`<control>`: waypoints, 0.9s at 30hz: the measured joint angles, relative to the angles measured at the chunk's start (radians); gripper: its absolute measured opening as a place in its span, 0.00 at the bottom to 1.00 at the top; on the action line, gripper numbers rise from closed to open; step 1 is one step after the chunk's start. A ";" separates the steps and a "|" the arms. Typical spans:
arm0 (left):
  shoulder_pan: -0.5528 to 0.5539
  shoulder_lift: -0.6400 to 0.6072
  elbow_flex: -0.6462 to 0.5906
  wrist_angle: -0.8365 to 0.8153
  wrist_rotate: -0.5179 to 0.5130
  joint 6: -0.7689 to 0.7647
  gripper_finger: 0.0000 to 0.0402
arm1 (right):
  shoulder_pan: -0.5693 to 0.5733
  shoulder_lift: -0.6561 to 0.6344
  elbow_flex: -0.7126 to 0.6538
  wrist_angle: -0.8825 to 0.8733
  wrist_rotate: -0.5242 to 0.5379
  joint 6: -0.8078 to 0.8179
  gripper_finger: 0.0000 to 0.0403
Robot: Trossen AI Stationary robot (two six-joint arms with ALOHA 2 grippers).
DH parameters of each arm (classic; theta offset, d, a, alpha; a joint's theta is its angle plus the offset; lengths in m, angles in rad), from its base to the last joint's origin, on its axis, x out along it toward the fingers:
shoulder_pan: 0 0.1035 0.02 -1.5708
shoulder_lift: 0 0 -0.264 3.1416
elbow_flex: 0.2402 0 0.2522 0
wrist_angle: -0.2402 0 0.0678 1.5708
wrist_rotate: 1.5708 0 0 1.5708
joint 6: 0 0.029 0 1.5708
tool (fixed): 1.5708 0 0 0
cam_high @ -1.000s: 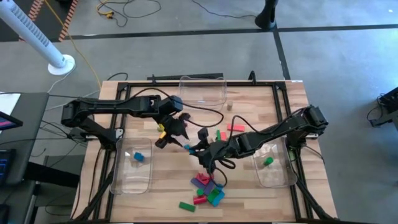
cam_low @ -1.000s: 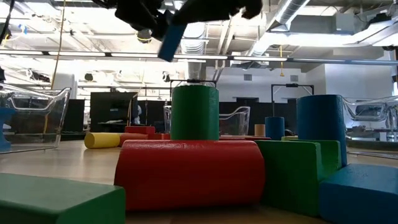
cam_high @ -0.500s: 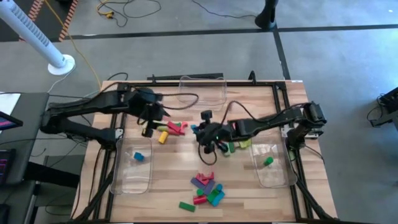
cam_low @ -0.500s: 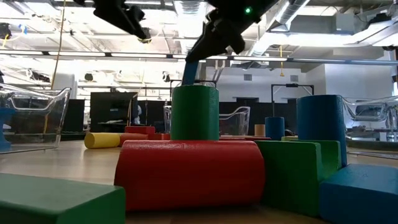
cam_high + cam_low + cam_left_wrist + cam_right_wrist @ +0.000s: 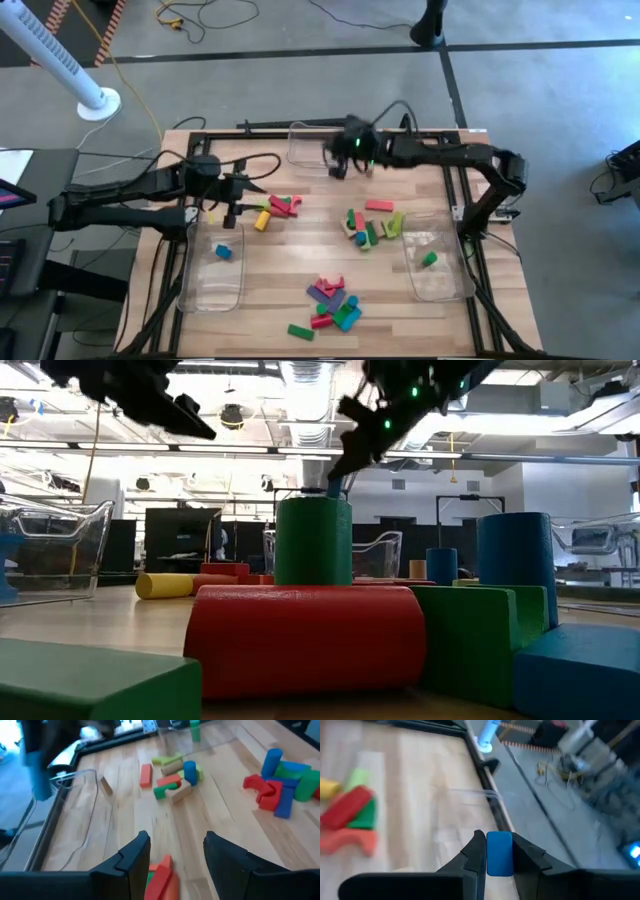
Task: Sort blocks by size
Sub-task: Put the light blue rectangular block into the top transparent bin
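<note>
The right arm stretched across the far side of the wooden table [image 5: 270,270], its right gripper [image 5: 338,165] poised over the clear plastic rectangular bin at the far edge [image 5: 325,145] and clenched on a small blue rectangular block [image 5: 499,853], which sat upright between the two dark fingers [image 5: 476,851] in the right wrist view. The left arm reached in high from the table's left side, its left gripper [image 5: 236,193] hovering with fingers parted and nothing between them, just beside a small cluster of red, green and yellow blocks [image 5: 277,208]. A second cluster of red, green, tan and blue blocks [image 5: 368,225] lay near the table's middle, well apart from both grippers, and a third heap of pink, purple, red, green and blue blocks [image 5: 328,303] lay at the near edge. One blue block [image 5: 222,251] rested in the clear plastic bin on the left [image 5: 215,285], and one green block [image 5: 430,259] in the clear plastic bin on the right [image 5: 440,280]
</note>
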 joint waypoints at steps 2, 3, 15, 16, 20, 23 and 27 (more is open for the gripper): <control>0.000 -0.007 -0.047 0.070 0.001 -0.016 0.44 | -0.055 0.011 0.000 0.000 -0.055 0.043 0.24; 0.000 -0.007 -0.065 0.106 0.001 -0.027 0.44 | -0.078 0.017 0.000 -0.001 -0.092 0.064 0.24; -0.016 0.059 -0.096 0.317 0.025 -0.166 0.44 | -0.189 0.166 0.000 0.053 -0.275 0.187 0.24; -0.023 0.067 -0.096 0.320 0.026 -0.166 0.44 | -0.192 0.183 0.000 0.062 -0.297 0.195 0.24; -0.052 0.106 -0.096 0.330 0.026 -0.166 0.44 | -0.200 0.239 0.000 0.090 -0.347 0.228 0.24; -0.073 0.138 -0.096 0.331 0.026 -0.163 0.44 | -0.208 0.261 0.000 0.090 -0.349 0.246 0.24; -0.091 0.180 -0.096 0.336 0.025 -0.162 0.44 | -0.224 0.262 0.000 0.078 -0.357 0.305 0.24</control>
